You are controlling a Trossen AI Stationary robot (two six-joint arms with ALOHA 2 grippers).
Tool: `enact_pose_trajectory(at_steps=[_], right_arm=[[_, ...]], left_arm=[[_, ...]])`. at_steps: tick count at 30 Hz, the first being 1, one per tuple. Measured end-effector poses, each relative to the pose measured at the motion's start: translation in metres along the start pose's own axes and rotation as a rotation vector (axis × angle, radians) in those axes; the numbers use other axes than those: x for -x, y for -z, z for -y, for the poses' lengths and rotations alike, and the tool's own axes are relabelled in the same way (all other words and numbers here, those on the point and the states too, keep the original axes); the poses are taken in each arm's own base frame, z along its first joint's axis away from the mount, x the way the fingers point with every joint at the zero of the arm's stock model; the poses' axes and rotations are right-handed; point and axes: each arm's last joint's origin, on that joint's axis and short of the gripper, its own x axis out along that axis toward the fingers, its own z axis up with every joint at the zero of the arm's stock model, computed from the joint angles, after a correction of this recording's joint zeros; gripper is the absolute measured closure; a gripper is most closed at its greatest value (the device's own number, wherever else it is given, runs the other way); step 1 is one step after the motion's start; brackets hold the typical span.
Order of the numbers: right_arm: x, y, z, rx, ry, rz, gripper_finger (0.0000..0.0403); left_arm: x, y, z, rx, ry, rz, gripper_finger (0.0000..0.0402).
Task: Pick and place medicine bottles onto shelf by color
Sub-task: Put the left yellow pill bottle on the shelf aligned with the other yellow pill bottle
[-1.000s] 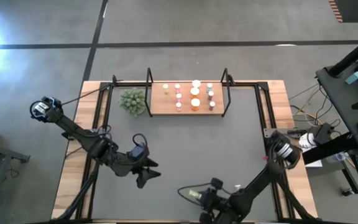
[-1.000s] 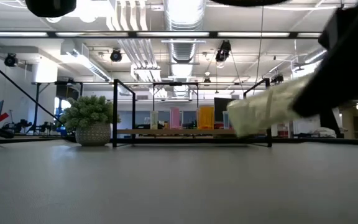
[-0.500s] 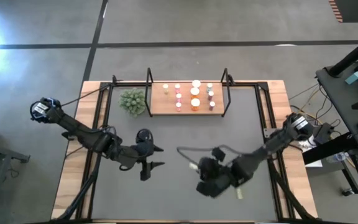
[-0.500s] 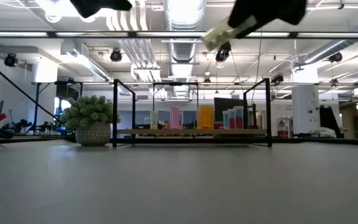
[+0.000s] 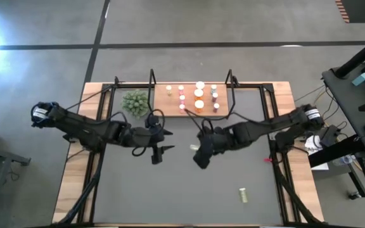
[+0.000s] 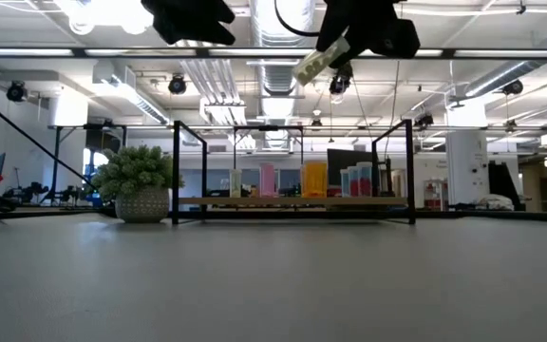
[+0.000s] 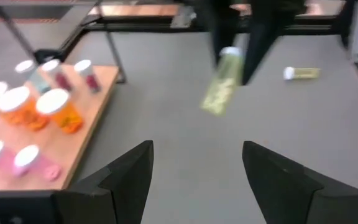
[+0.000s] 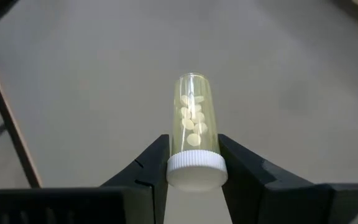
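High view, going left to right: the left gripper (image 5: 160, 144) hangs over the grey mat (image 5: 233, 171) just in front of the small green plant (image 5: 135, 102), its jaws spread wide with nothing between them; the left wrist view shows both dark fingers (image 7: 129, 174) apart over bare mat. Toward the middle, the right gripper (image 5: 203, 152) is clamped on a yellow-green bottle (image 5: 199, 156), held clear of the mat in front of the shelf (image 5: 191, 109). In the right wrist view the fingers (image 8: 151, 165) pinch that bottle (image 8: 194, 134) just above its white cap, the clear body with pale tablets pointing away from the wrist. Behind it, the other bottles (image 5: 198, 105) stand in rows on the shelf. Farther right, one more yellow-green bottle (image 5: 243, 195) lies on its side on the mat, well apart from both grippers.
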Motion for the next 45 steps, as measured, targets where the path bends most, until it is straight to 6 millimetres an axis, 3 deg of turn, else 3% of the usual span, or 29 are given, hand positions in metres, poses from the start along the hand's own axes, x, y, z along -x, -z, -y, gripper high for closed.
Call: enact_pose_trajectory(at_steps=[10,17,26,37,45], right_arm=[[0.037,-0.044,0.022,0.005,0.046,-0.035,0.0294],[0.063,-0.067,0.025,0.037,-0.001,-0.01,0.0294],[0.068,-0.068,0.026,0.09,0.05,-0.123,0.0294],[0.076,-0.086,0.011,0.175,0.004,-0.068,0.0294],[0.071,-0.087,0.009,0.225,0.042,-0.125,0.0294]], left_arm=[[-0.028,-0.007,-0.005,-0.079,0.046,0.078,0.0171],[-0.055,-0.009,-0.007,-0.052,0.015,0.146,0.0171],[-0.068,-0.024,-0.015,-0.001,-0.129,0.261,0.0171],[-0.083,-0.026,-0.01,-0.008,-0.085,0.312,0.0171],[-0.078,-0.031,-0.011,0.009,-0.088,0.361,0.0171]])
